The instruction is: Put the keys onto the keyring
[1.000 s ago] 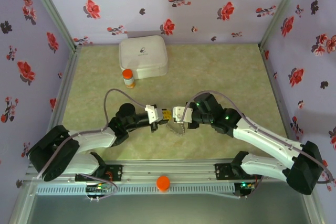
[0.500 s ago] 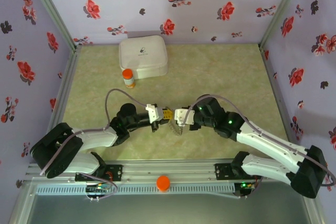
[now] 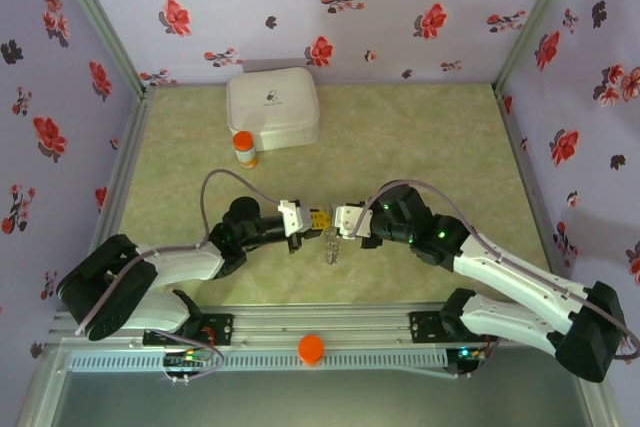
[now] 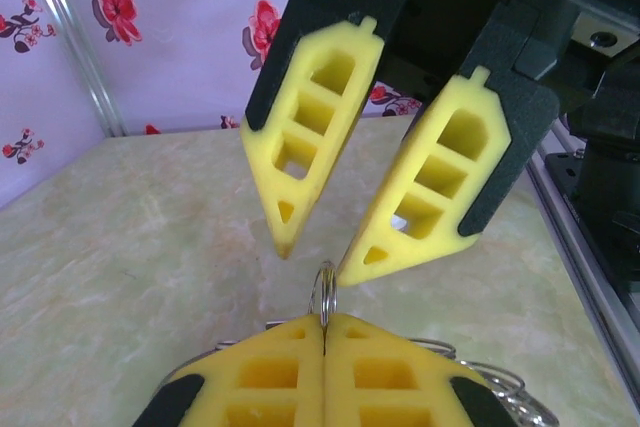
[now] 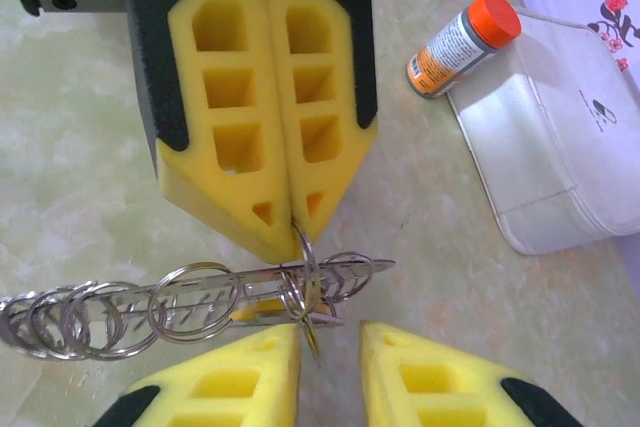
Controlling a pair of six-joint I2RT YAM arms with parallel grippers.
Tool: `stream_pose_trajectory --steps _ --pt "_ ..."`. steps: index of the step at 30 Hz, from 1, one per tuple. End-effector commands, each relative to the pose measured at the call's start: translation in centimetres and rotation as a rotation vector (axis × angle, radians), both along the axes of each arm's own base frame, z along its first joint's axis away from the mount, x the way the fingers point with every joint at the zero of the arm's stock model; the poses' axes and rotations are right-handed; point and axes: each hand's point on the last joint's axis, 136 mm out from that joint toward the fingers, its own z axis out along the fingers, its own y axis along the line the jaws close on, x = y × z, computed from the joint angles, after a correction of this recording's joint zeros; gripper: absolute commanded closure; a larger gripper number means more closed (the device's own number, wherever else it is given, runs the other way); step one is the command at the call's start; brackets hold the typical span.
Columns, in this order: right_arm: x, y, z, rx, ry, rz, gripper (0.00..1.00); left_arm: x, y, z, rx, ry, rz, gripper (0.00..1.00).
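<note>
Left jaws, above the counter, were pinched shut on the keyring by one thin loop; right jaws stood narrowly parted just beside it. We judged they should close gently on the dangling coils, never tugging that loop free.

You can read no words here. The white rounded case carries a tiny dark logo. The label on the orange-capped bottle is too blurred to read.

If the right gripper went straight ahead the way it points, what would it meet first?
Probably the small metal ring that the left gripper pinches with shut jaws, then that gripper itself; depth is unclear.
</note>
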Motion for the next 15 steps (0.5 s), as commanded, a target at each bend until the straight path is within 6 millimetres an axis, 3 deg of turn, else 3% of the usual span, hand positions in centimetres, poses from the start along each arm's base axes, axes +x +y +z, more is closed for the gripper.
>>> stream_pose_trajectory --steps 1,8,15 --pt "-0.2 0.2 -0.4 0.0 0.02 0.015 0.82 -0.3 0.0 2.3 -0.058 -0.049 -0.024 1.0" --pt "-0.5 -0.3 -1.2 -0.049 0.042 0.012 0.99 0.4 -0.1 2.8 -0.075 -0.009 0.006 1.0" --pt "-0.7 0.1 -2.2 -0.068 0.063 0.005 1.0 0.8 -0.2 3.6 -0.134 0.035 0.02 1.0"
